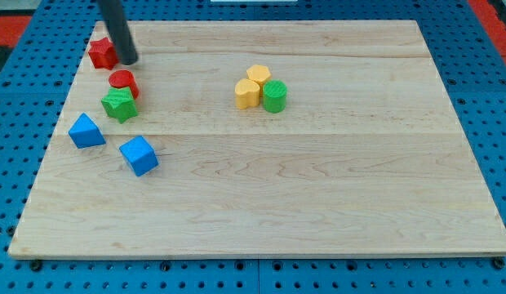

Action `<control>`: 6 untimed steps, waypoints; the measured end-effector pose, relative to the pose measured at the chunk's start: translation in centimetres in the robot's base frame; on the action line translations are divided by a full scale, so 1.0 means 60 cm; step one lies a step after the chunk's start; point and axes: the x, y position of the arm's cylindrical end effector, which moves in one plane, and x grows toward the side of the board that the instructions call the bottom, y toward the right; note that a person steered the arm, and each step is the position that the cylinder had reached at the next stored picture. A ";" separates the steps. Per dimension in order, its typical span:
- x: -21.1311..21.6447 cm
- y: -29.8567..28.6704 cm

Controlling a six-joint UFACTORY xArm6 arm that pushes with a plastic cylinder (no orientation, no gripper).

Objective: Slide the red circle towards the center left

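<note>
The red circle (123, 82) is a short red cylinder near the board's upper left. It touches a green star (119, 104) just below it. My tip (128, 61) is the lower end of a dark rod that comes down from the view's top. It sits just above the red circle, slightly to its right, with a narrow gap. A red star (102, 53) lies just left of my tip.
A blue triangle (86, 131) and a blue cube (139, 155) lie at the left, below the green star. Two yellow blocks (252, 85) and a green cylinder (274, 96) cluster near the top centre. The wooden board (318, 188) ends at blue pegboard.
</note>
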 end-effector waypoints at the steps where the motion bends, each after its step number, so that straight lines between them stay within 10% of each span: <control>1: 0.085 0.089; 6: 0.072 -0.065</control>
